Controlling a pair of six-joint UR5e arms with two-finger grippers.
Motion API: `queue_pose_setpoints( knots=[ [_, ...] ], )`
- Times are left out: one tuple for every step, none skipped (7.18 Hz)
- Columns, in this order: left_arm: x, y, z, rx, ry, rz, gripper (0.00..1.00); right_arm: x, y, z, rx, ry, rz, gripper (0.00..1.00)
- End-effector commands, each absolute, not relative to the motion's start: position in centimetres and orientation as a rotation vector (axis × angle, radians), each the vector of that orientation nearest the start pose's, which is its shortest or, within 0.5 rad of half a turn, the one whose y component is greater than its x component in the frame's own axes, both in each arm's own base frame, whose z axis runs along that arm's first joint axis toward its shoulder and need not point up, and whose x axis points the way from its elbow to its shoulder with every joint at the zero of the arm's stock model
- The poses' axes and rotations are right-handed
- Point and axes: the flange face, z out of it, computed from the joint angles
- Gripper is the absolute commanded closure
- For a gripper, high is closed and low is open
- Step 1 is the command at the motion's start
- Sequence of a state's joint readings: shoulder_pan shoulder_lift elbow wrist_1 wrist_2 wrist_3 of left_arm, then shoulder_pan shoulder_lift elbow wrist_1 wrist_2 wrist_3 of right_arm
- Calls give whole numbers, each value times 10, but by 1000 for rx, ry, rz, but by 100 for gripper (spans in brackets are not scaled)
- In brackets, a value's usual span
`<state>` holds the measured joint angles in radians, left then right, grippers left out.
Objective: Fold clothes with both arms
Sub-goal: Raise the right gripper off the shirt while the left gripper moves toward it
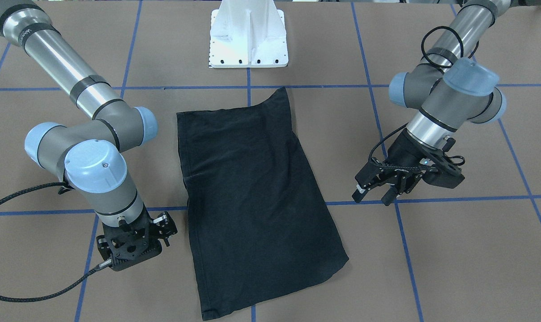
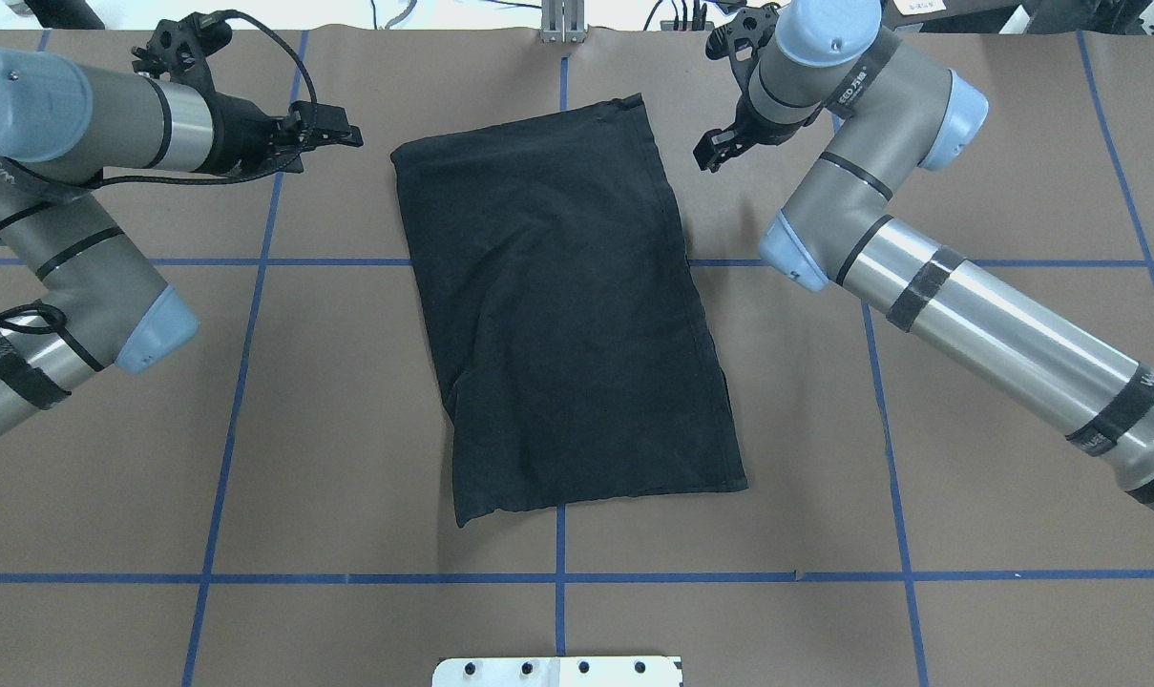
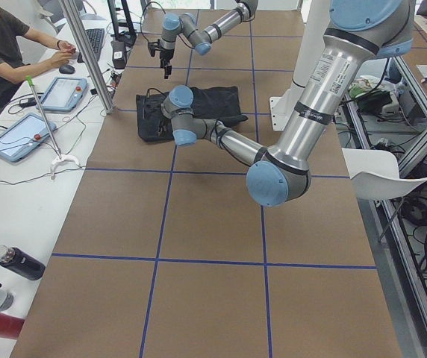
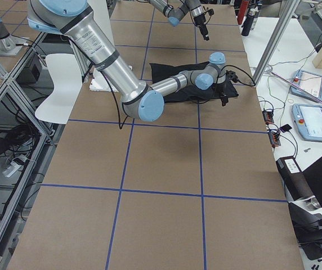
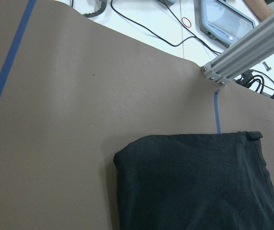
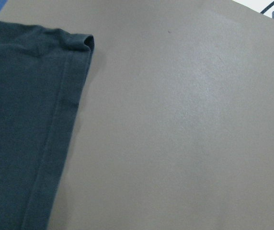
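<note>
Robotics lab: tape-gridded table [image 2: 347,382], teach pendants [image 4: 316,122], aluminium framing [image 5: 245,52].

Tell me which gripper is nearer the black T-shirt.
Right, it seems. The right gripper hangs close beside the black T-shirt; the left gripper hovers off the opposite edge across a wider gap.

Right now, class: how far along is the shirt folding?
Done: the T-shirt lies folded into a long rectangle, no sleeves showing. In hand: nothing; the left pincer and right pincer hang beside it, empty. Left: probably folding it across.
</note>
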<state>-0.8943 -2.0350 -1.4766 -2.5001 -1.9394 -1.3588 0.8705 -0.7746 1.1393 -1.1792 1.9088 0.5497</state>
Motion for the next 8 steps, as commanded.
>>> queue_pose_setpoints(
  knots=[
    [340, -576, 308, 420, 1303, -314, 0, -453, -681, 273, 421, -778, -228, 1],
    [331, -558, 283, 390, 1357, -261, 0, -448, -671, 259, 369, -863, -209, 1],
    [325, -537, 280, 251, 1402, -222, 0, -441, -660, 250, 312, -929, -194, 1],
    [318, -524, 276, 189, 1426, -262, 0, -429, -644, 258, 261, -975, -153, 1],
    [313, -508, 277, 144, 1442, -298, 0, -419, -627, 250, 180, -1049, -95, 1],
    [326, -487, 284, 60, 1446, -340, 0, -410, -608, 244, 94, -1110, -35, 1],
    [354, -456, 285, 15, 1451, -382, 0, -396, -588, 244, 48, -1142, 17, 1],
    [393, -422, 283, -11, 1453, -426, 0, -383, -569, 257, 6, -1158, 23, 1]
  ],
)
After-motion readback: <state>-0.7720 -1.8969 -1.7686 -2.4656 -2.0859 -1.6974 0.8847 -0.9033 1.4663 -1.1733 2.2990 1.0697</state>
